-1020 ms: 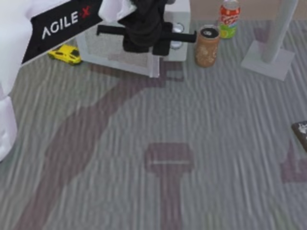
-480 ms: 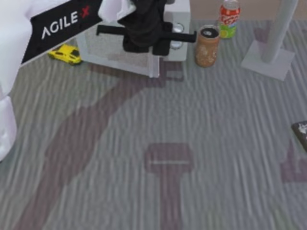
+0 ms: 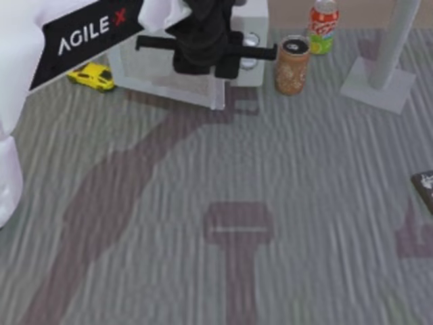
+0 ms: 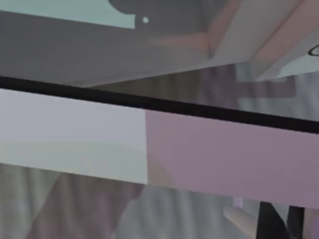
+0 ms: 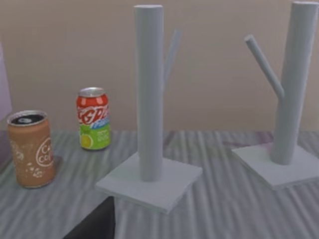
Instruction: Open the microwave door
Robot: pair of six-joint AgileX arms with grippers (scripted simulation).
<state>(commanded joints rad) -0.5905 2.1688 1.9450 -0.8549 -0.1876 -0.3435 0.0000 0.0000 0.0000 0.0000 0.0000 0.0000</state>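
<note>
Microwave (image 3: 258, 15), one, upper centre of the top view, on the counter (image 3: 304, 203).

Microwave door (image 3: 145, 68), one. Its free corner juts forward of the knob panel, so I judge it ajar. Nothing has shifted over the last second, so the swing looks stalled or very slow and most of the opening is left to do.

Left hand (image 3: 206, 51), one, over the door's right end. I cannot tell its grip, and its own camera shows only close panel edges.

Right arm, outside the top view.

Cans, two: brown can (image 3: 292, 64) and red-green can (image 3: 323, 26), upper right.

Toy car (image 3: 91, 76), one, yellow, left of the microwave.

Pole stands, two, in the right wrist view: near stand (image 5: 148, 99) and far stand (image 5: 294, 89).
</note>
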